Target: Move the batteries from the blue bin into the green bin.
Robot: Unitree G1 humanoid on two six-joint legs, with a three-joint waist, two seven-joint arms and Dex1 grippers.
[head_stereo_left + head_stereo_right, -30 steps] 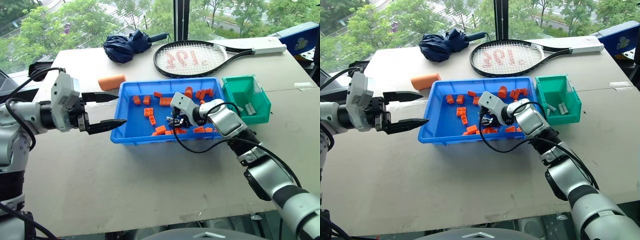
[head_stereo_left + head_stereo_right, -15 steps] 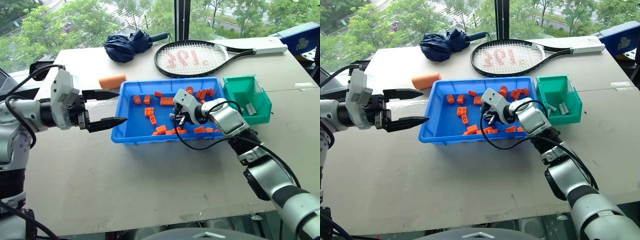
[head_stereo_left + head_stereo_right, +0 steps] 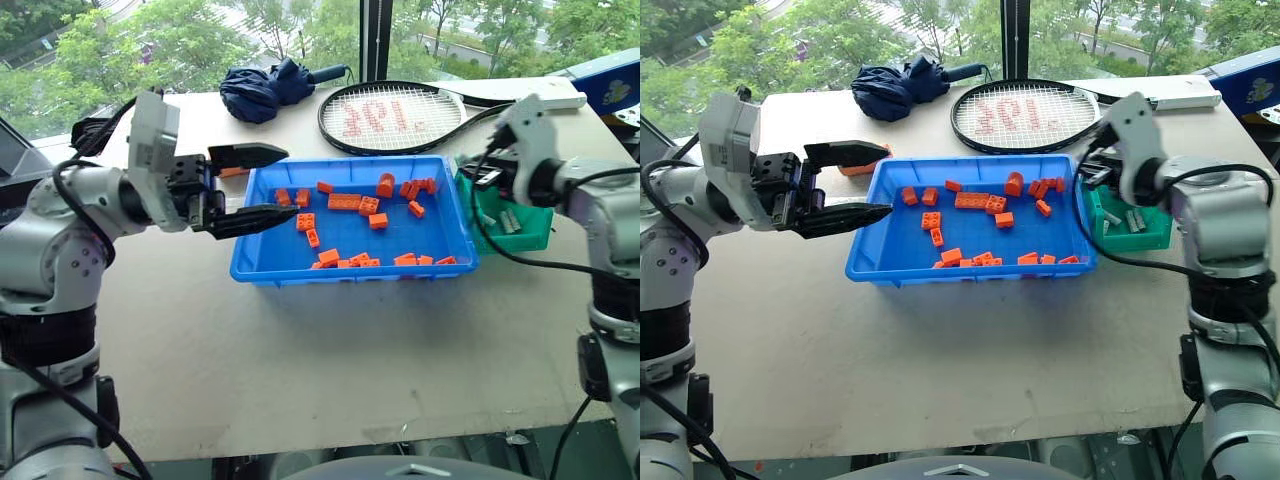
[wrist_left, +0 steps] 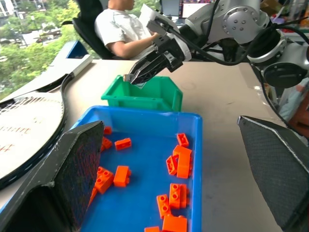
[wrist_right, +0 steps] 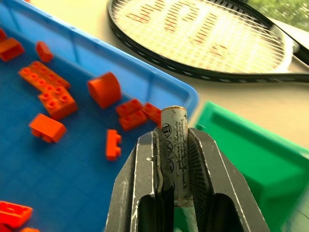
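Table [image 3: 300, 360], pale board top, holding the following.

Blue bin [image 3: 262, 268]: wide shallow tray at table centre, strewn with orange bricks [image 3: 345, 201]; no grey cylinders can be made out among them.

Green bin [image 3: 532, 232]: small and deep, touching the blue bin at its 3 o'clock side. Three grey batteries [image 3: 509, 221] lie inside.

Right gripper [image 5: 173, 145]: fingers clamped on one battery [image 5: 175, 140], which stands up between the pads with its end poking past the tips. Held above the far left corner of the green bin, at the seam with the blue bin.

Left gripper [image 3: 262, 183]: fingers spread apart, holding nothing, hovering over the blue bin's 9 o'clock edge.

Tennis racket [image 3: 400, 115]: flat at 12 o'clock of the blue bin.

Folded navy umbrella [image 3: 262, 88]: at 11 o'clock.

Person, seated [image 4: 126, 31]: beyond the table's right side.
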